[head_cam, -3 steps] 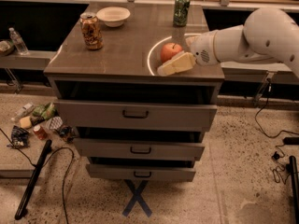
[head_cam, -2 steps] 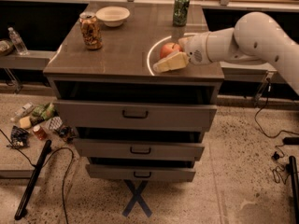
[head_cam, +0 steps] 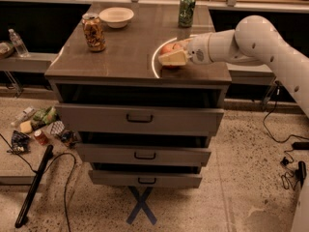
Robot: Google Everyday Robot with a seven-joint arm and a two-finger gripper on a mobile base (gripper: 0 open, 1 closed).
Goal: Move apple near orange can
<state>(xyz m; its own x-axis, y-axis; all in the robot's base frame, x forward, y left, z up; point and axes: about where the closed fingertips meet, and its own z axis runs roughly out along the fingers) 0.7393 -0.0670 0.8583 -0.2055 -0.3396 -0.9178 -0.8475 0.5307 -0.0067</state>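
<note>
Brown worktop (head_cam: 120, 57) tops a grey drawer cabinet (head_cam: 140, 117) that stands on a speckled floor with a blue tape X (head_cam: 141, 205) in front of it. My white arm reaches in from the right, and my end effector (head_cam: 169, 53) is over the front right part of the worktop, closing on the apple (head_cam: 167, 47), with one tan finger (head_cam: 173, 58) across its near side. I cannot tell whether the apple rests on the surface or is just above it. The orange can (head_cam: 93, 32) stands upright near the left edge, well apart from the apple. A white bowl (head_cam: 116, 17) sits just beside that can, and a green can (head_cam: 187, 9) stands at the back, behind my end effector.
</note>
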